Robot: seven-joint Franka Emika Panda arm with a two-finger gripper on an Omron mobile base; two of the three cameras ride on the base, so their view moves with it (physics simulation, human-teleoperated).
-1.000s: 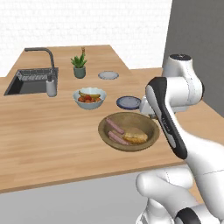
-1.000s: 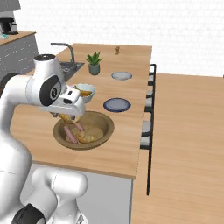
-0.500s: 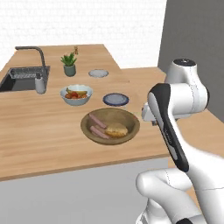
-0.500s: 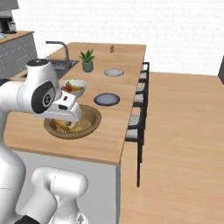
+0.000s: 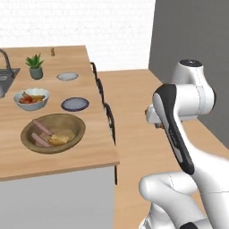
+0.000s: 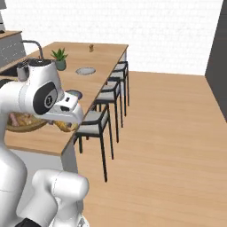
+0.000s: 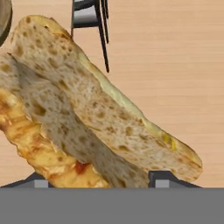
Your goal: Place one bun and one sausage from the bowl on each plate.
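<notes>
Bun in the jaws, off to the side of the tabletop

In the hand view the bun (image 7: 87, 118), a long split roll with pale speckled crumb and a browned, sauce-stained lower crust, fills the left and centre, clamped between widely parted jaws. It looks light, soft and crushable, best held gently across its middle. Bowl (image 5: 53, 133) and plates (image 5: 74, 104) sit at left of the left base view.

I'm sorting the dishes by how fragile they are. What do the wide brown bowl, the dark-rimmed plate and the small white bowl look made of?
Wide brown bowl: looks wooden, matte, warm brown like the counter. Dark blue-rimmed plate with a grey centre: probably glazed ceramic, going by its smooth even colour. Small white bowl of fruit: likely ceramic or plastic; plain smooth white, too small to tell which.
</notes>
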